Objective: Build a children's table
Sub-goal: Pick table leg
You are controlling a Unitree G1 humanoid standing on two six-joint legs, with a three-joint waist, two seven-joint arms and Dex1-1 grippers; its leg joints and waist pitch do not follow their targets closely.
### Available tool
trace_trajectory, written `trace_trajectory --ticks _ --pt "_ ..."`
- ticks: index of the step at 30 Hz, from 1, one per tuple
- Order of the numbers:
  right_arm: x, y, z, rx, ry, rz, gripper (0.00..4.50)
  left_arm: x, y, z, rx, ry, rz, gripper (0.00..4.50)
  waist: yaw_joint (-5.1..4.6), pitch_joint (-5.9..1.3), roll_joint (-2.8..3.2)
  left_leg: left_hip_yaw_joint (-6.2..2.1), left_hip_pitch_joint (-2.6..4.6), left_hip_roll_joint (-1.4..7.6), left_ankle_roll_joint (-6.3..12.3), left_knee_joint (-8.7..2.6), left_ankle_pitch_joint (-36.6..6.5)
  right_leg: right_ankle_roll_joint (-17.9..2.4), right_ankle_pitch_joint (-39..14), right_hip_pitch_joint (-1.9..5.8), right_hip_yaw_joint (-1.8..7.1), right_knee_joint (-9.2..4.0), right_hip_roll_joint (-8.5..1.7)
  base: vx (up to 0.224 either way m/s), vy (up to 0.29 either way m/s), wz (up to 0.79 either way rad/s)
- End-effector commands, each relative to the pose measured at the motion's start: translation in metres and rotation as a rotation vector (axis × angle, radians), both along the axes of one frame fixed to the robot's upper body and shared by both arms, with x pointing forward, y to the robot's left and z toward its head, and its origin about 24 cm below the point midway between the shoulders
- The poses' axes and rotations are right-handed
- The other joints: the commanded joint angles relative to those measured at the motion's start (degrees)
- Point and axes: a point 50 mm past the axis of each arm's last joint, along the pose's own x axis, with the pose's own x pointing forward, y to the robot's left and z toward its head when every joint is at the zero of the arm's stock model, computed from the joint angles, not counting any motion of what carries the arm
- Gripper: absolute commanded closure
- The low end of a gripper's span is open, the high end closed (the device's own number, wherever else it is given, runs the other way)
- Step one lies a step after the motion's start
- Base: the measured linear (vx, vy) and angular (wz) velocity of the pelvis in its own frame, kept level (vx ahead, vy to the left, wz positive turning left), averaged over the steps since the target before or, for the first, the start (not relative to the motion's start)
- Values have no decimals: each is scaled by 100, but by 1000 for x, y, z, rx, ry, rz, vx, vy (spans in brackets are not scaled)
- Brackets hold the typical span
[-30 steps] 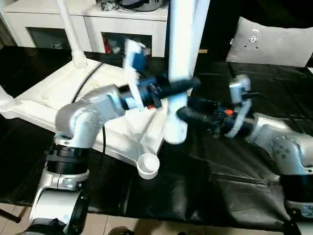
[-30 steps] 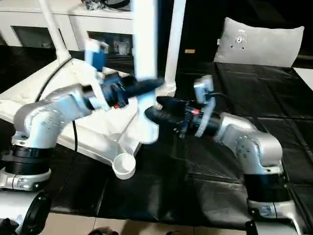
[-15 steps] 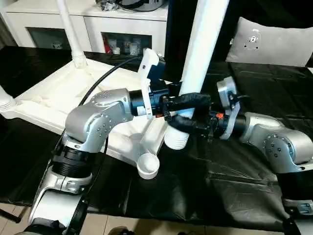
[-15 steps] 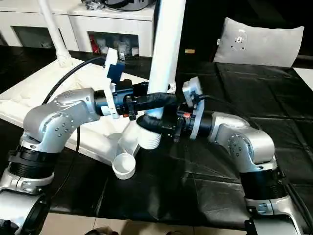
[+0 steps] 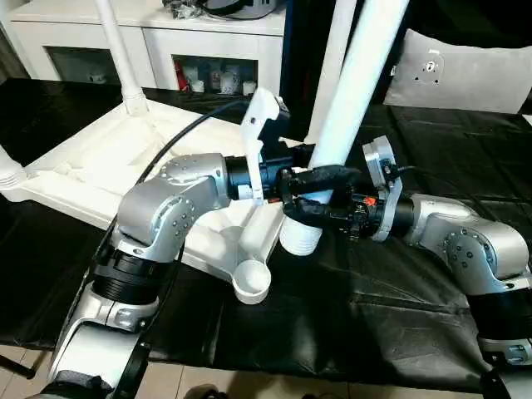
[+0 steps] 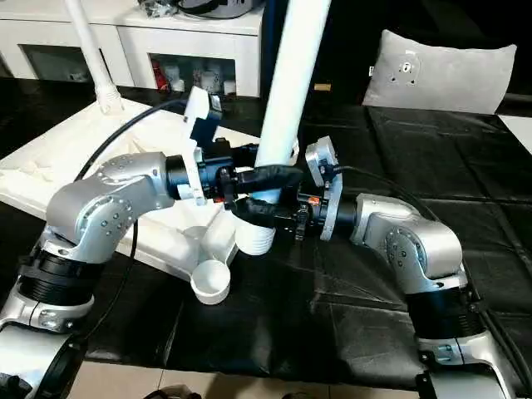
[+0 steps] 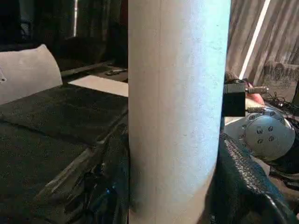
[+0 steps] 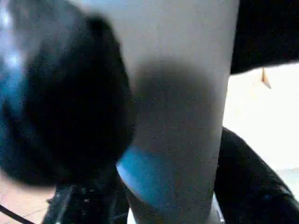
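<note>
White leg [image 5: 353,100], both jaws seemingly clamping it

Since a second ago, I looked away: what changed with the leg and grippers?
The right gripper came in and closed around the leg, just below the left gripper. The leg tilted, top toward the robot's right. The left gripper kept its hold; the tabletop and corner socket stayed put.

Even indoor light, head views crisp, right wrist view soft.

The black worktop [image 5: 399,307] shows pale sheen along its creases; the white leg [image 7: 177,112] reads clear in the left wrist view, but in the right wrist view it sits blurred, with a dark smudged shadow.
</note>
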Motion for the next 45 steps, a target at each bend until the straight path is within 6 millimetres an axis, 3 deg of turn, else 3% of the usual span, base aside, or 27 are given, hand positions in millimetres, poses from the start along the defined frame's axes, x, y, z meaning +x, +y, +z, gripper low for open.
trace_trajectory --ticks 1,5,17,19,28,29,32,34,38,45 --pt "1 0 3 -11 -6 10 219 -2 -1 3 6 -39 -6 260 15 -419 -27 -65 -8 314 214 -413 -281 -1042 -1398 404 277 -397 -425 0 0 0" --pt "2 0 1 -18 -5 3 243 -2 -2 4 10 -40 0 260 9 -422 -53 -62 -5 319 212 -414 -281 -1022 -1438 404 278 -400 -427 0 0 0" --pt "4 1 -6 -49 -15 -44 257 4 -6 4 -36 1 61 260 6 -425 -46 -55 -5 310 250 -400 -226 -1019 -1402 400 276 -399 -417 0 0 0" --pt "5 1 -7 -57 -21 -56 259 4 -6 5 -38 15 53 190 9 -426 -30 -57 -1 307 243 -400 -261 -1021 -1451 401 272 -408 -420 0 0 0" --pt "18 5 -18 -94 -38 -188 261 -10 -17 19 -201 61 -47 130 -12 -427 -38 -52 -11 307 217 -402 -291 -1131 -1296 405 269 -385 -419 0 0 0" --pt "19 5 -18 -95 -39 -194 261 -11 -17 20 -213 69 -53 105 -5 -422 -41 -51 -4 307 222 -404 -344 -1118 -1364 406 269 -398 -422 0 0 0" --pt "20 9 -19 -96 -44 -204 261 -14 -22 25 -276 95 -57 96 -7 -420 -45 -54 -8 307 252 -408 -336 -1080 -1383 404 273 -405 -417 0 0 0" --pt "21 10 -19 -96 -46 -207 262 -15 -24 25 -286 112 -66 64 4 -425 -42 -51 -5 304 253 -400 -337 -1095 -1367 406 273 -400 -422 0 0 0" --pt "22 13 -19 -94 -57 -212 262 -10 -28 12 -168 105 -2 55 -6 -420 -42 -60 -8 308 293 -412 -328 -1013 -1412 397 271 -413 -407 0 0 0" --pt "23 12 -21 -111 -67 -224 262 -3 -21 10 -119 33 80 15 -5 -423 -46 -66 -5 309 273 -418 -325 -959 -1424 404 273 -412 -415 0 0 0"
